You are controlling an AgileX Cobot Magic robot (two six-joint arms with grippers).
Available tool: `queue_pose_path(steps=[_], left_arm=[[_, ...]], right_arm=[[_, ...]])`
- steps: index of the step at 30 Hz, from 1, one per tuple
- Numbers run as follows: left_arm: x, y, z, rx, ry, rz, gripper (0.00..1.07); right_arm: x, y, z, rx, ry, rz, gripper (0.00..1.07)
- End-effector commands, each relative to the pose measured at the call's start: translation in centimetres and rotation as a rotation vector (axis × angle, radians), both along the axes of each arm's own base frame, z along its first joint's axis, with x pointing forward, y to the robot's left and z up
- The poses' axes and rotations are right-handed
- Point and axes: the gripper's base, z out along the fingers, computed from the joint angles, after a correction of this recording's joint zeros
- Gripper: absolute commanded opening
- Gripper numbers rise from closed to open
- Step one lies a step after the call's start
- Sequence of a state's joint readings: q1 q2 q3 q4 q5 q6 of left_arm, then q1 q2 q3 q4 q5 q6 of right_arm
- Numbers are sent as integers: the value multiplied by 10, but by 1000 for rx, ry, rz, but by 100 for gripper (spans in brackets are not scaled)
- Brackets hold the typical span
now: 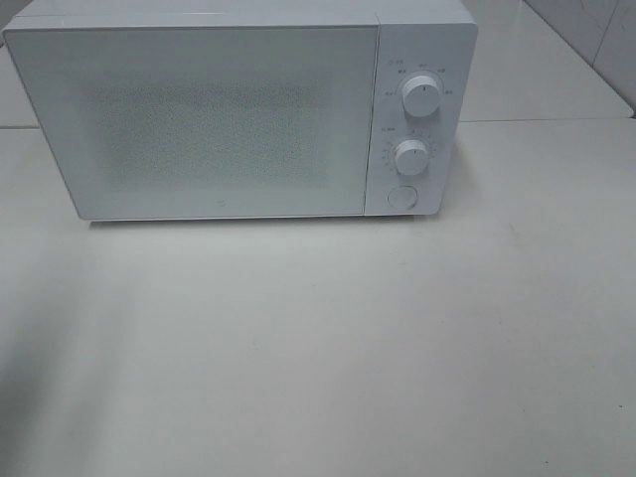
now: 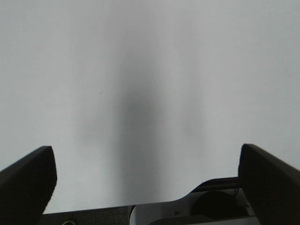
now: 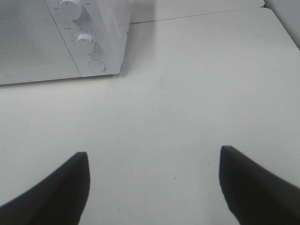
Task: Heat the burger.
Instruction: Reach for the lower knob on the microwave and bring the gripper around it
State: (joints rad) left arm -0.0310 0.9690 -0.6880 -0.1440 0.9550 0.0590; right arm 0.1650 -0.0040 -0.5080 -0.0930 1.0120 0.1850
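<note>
Microwave [image 1: 219,109] at far side of table [image 1: 318,348], door shut (two knobs, round button on right panel). Left gripper [image 2: 145,154]: jaws wide, nothing between. Right gripper [image 3: 154,154]: jaws wide, empty, near-right of microwave. Burger location: cannot tell.

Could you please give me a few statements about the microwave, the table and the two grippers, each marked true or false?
1. The microwave has its door closed. True.
2. A burger sits on the table in front of the microwave. False: no burger shows in any view.
3. The left gripper is open and holds nothing. True.
4. The right gripper is shut on a plate. False: it is open and empty, above the table.
5. The microwave has two knobs set above a round button. True.
</note>
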Motion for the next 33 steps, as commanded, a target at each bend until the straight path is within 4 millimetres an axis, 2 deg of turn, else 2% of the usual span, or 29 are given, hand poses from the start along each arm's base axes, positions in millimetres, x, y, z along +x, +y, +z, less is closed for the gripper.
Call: queue_pose_path(steps=[1,9,13,18,28,33], left_arm=[[-26,0,-7,-12,-35,3,98],[-58,2,-7,-3,-137,0,98],[-73,3,2,-5,-230,1,98],[-91,3,0,-9,-248,5,98],[-113,4,5,-1,-369,6,98],[-131,5,9,-5,-490,7,98]], right_arm=[[-4,-1,0,5,-30,-7,73],[-4,-1,0,5,-30,-7,73],[-4,-1,0,6,-30,-6,73],[-4,-1,0,6,-30,-6,73],[-4,-1,0,6,-30,-7,73],[-4,-1,0,6,-30,-7,73]])
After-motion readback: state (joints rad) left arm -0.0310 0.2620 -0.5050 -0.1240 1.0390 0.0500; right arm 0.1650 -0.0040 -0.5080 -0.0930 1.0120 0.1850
